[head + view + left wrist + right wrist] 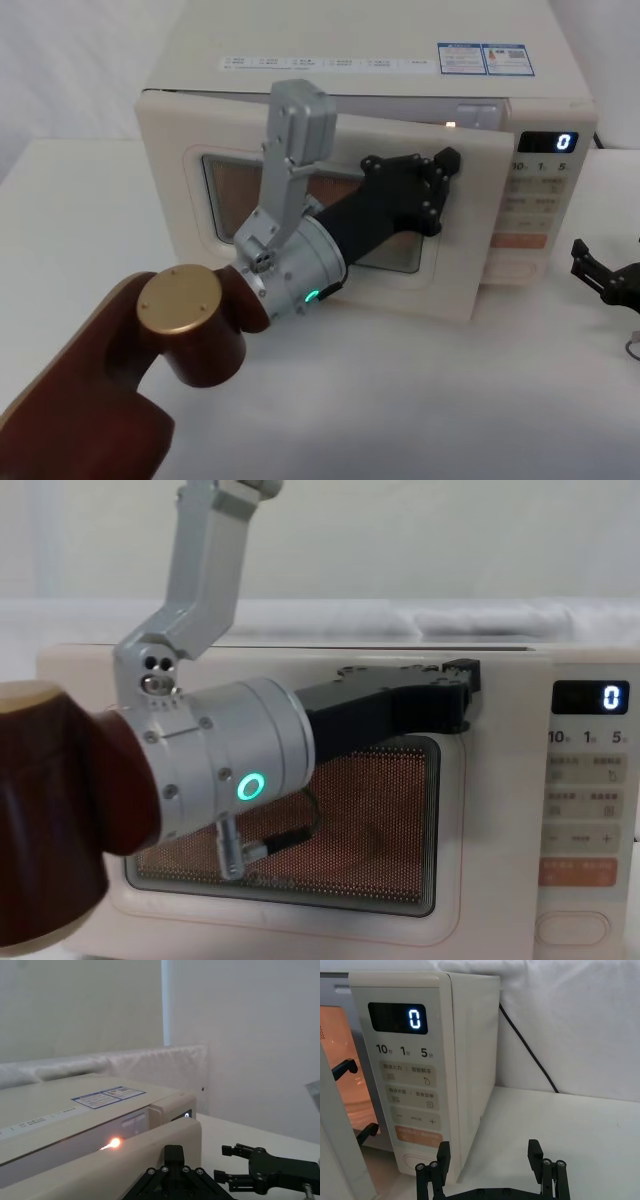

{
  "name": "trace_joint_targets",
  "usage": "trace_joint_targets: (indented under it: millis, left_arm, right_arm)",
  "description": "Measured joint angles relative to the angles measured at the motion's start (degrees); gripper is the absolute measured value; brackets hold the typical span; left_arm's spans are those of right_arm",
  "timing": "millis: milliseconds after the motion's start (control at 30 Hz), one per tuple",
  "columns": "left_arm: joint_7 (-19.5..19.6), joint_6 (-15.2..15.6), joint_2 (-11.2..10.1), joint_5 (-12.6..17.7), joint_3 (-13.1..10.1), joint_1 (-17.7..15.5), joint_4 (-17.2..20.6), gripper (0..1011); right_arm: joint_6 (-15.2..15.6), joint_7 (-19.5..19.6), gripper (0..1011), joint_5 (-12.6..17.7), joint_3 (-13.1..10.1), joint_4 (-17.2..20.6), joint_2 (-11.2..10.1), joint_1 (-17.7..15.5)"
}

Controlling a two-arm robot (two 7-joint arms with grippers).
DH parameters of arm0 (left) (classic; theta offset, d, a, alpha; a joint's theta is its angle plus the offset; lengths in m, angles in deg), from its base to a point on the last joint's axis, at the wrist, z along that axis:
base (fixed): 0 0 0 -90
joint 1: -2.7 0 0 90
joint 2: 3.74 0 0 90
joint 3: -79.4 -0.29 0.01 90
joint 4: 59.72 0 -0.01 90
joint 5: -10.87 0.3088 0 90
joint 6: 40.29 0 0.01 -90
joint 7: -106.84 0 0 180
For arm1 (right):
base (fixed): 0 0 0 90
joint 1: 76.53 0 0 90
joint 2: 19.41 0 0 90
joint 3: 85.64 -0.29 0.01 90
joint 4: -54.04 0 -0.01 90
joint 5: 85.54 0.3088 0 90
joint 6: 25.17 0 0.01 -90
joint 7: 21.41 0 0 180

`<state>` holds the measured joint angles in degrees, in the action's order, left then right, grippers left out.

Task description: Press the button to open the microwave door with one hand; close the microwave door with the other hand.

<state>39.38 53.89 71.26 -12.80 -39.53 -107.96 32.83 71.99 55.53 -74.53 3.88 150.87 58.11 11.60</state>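
The cream microwave door (170, 190) stands slightly ajar, swung out on its right side, with orange light glowing in the gap (115, 1143). My left gripper (448, 160) is shut with nothing in it. It rests against the door's upper right front, near the top edge (465, 672) (173, 1150). The button (573, 927), a wide cream oval key, sits at the bottom of the control panel (410, 1157), partly behind one finger in the right wrist view. My right gripper (582, 262) hovers open and empty over the table to the right of the panel (489, 1152) (226, 1162).
The display (563, 141) reads 0. An orange rectangular key (577, 871) lies just above the button. A black cable (530, 1055) runs down from behind the microwave past the white table's back edge. My brown left arm (100, 380) crosses the front left.
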Motion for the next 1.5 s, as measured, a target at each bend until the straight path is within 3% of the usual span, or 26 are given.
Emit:
trace_joint_targets:
  millis: [900, 1500]
  left_arm:
    - [-3.06, 0.52, 5.48, 2.91, -1.01, -3.37, -6.45, 0]
    - [-5.25, -0.45, 7.33, 5.09, 0.95, -2.45, -7.66, 0]
  right_arm:
    - [0.0, 0.0, 1002, 0.0, 0.0, 0.0, 0.0, 0.0]
    - [0.0, 0.0, 1002, 0.0, 0.0, 0.0, 0.0, 0.0]
